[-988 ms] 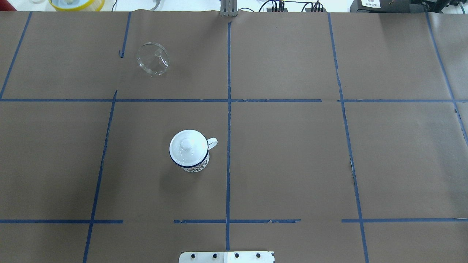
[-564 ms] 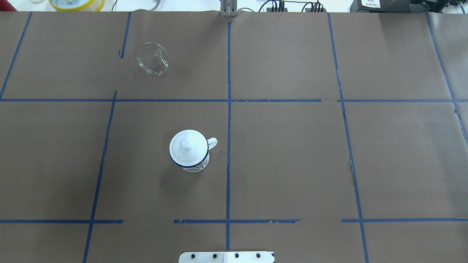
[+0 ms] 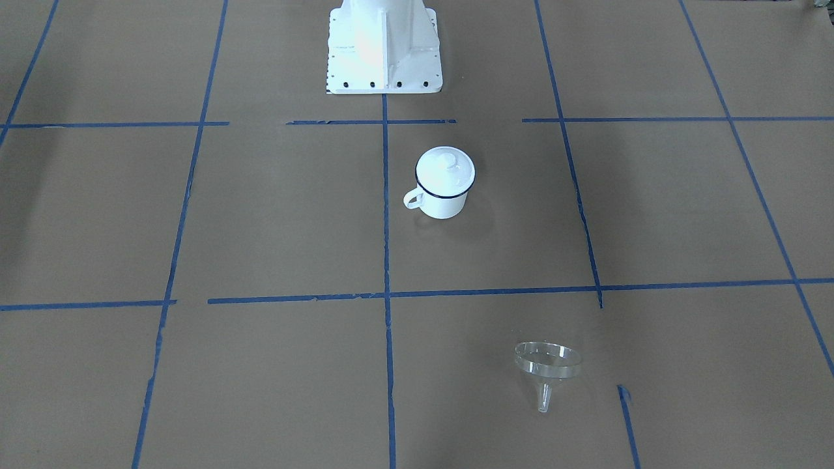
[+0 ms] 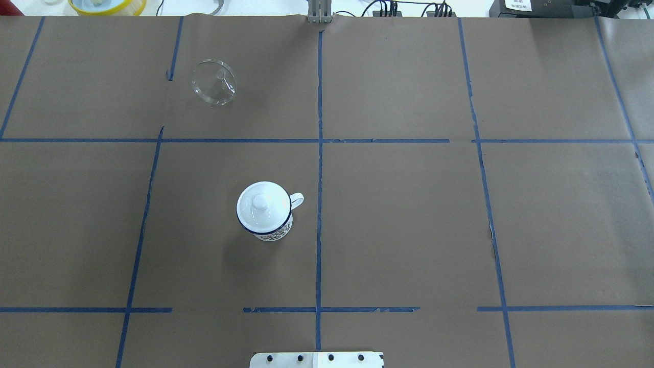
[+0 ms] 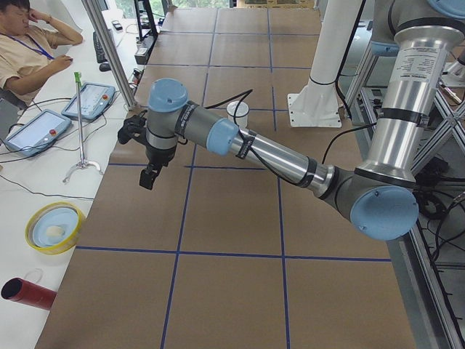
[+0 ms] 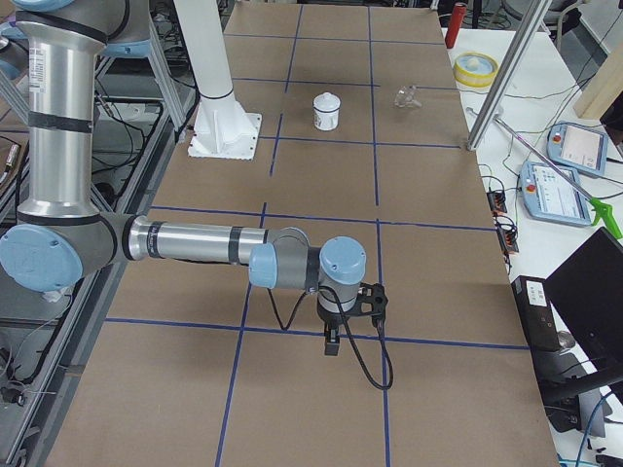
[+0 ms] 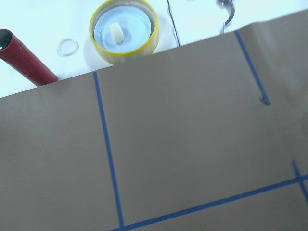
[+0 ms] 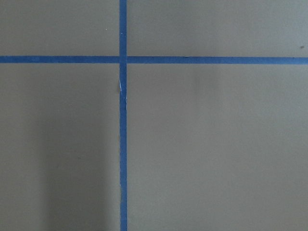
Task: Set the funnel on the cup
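The clear funnel [image 4: 214, 82] lies on its side on the brown paper at the far left; it also shows in the front view [image 3: 547, 365] and the right side view [image 6: 407, 97]. The white cup [image 4: 264, 225] with a dark blue rim stands upright near the middle, handle to the right, and a white knobbed lid [image 4: 260, 203] sits on it. My left gripper [image 5: 149, 177] hangs above the table's left end, well apart from both. My right gripper [image 6: 332, 341] hangs over the right end. Both show only in side views, and both are open.
A yellow-rimmed bowl [image 7: 124, 31] and a red tube [image 7: 24, 57] lie beyond the far left table edge. The robot's white base [image 3: 383, 45] stands at the near edge. An operator [image 5: 29, 51] sits by the teach pendants [image 5: 91, 100] on the far side.
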`<control>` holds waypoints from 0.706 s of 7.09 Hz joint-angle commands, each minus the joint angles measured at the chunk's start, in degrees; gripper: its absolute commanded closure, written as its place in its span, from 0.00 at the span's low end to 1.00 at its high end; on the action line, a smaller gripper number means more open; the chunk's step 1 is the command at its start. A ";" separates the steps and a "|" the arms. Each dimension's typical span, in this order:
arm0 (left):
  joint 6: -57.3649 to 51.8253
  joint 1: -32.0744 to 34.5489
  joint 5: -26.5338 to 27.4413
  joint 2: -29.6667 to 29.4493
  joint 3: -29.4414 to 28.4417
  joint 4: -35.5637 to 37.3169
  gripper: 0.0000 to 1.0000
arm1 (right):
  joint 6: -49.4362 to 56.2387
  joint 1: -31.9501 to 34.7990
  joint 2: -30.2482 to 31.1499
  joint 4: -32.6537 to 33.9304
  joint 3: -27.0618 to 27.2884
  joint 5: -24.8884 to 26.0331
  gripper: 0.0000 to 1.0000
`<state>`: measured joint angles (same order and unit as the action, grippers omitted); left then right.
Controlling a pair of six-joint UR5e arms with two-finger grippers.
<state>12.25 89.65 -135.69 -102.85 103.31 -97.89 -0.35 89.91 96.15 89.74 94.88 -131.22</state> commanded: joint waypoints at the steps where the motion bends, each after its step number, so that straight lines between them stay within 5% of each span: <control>1: 15.62 -9.16 -7.18 -0.33 1.63 -8.20 0.00 | 0.00 0.00 -0.09 0.00 0.04 0.00 0.00; 3: 45.09 -24.71 2.38 -6.79 4.80 -8.20 0.00 | 0.00 0.00 0.00 0.00 0.04 0.00 0.00; 5: 63.52 -38.09 9.45 -15.59 4.01 -6.11 0.00 | 0.00 0.00 0.00 0.00 0.04 0.00 0.00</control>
<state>64.26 59.55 -130.50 -113.36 107.45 -105.48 -0.35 89.91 96.14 89.74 94.92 -131.22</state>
